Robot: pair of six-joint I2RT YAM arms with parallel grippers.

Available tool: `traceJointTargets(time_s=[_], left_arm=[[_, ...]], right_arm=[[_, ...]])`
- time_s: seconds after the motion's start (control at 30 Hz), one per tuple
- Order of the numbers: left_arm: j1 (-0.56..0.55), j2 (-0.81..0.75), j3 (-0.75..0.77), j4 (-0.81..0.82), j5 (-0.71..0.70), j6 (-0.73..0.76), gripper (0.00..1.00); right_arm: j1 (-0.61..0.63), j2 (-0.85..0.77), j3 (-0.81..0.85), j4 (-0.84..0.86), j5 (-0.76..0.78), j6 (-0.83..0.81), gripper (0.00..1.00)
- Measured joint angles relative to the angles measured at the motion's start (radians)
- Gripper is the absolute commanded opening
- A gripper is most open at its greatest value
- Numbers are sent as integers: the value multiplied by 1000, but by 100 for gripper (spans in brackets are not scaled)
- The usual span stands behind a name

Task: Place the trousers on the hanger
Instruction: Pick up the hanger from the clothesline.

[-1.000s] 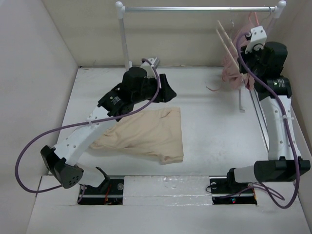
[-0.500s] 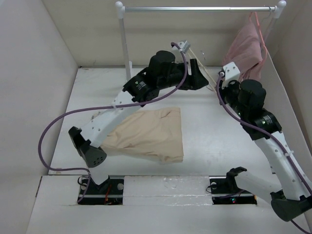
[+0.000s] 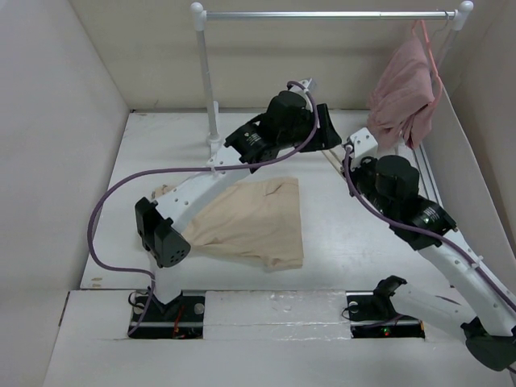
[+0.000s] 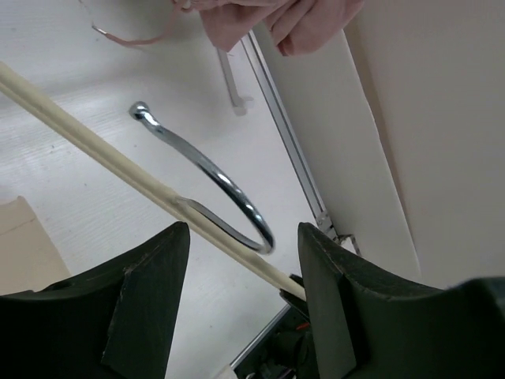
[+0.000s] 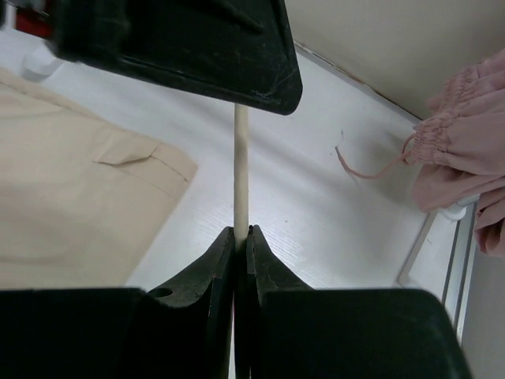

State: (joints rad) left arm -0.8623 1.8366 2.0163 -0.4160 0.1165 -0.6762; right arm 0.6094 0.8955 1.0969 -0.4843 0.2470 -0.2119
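Between the right jaws, hanger (image 5: pixel 241 170)

Soft even light, faint shadows; hanger (image 4: pixel 118 161) hook glints; wrist-view foregrounds blurred.

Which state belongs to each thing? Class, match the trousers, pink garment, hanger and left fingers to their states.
Things:
1. trousers
2. pink garment
3. hanger
4. left fingers

States:
A. hanging from the rail
B. pinched between the right fingers
C. lying on the table
D. spread open

Pairs: 1-C, 2-A, 3-B, 4-D
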Motion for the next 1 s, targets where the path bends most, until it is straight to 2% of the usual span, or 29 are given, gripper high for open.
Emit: traceJointTargets(time_s=[0.17,0.37,0.4,0.47,0.5,0.53,0.63,0.7,0.73,0.77,0.8,0.87,1.0], left_arm=[[0,8,-48,6,-41,-17,50],[0,32,-60,-2,-72,-31,38],[0,36,-60,-2,-73,-33,28],[0,40,-60,1,-71,-50,18],[-1,40,-60,5,-73,-60,6],[-2,40,-60,7,-74,-76,0],[-2,40,-65,18,-82,-113,0],[-1,29,-111,35,-76,-130,0],[-1,19,-142,45,-70,-138,0],[-2,8,-183,65,-61,-146,0],[-2,-5,-228,90,-48,-153,0],[-3,-32,-315,134,-30,-163,0],[-2,-101,-519,214,-11,-182,0]], right_arm=[[35,-1,0,0,37,4,0],[76,-1,-15,-2,76,6,0],[85,0,-16,-2,80,6,0],[102,3,-17,-2,89,6,0],[114,6,-18,-2,98,6,0],[127,11,-19,-2,107,6,0],[171,26,-23,-1,153,14,0],[188,23,-37,-4,179,28,14],[198,20,-48,-11,184,37,24],[207,15,-60,-24,183,53,41],[214,8,-70,-40,165,69,46],[231,-6,-83,-81,135,99,57],[233,-68,-85,-148,68,146,61]])
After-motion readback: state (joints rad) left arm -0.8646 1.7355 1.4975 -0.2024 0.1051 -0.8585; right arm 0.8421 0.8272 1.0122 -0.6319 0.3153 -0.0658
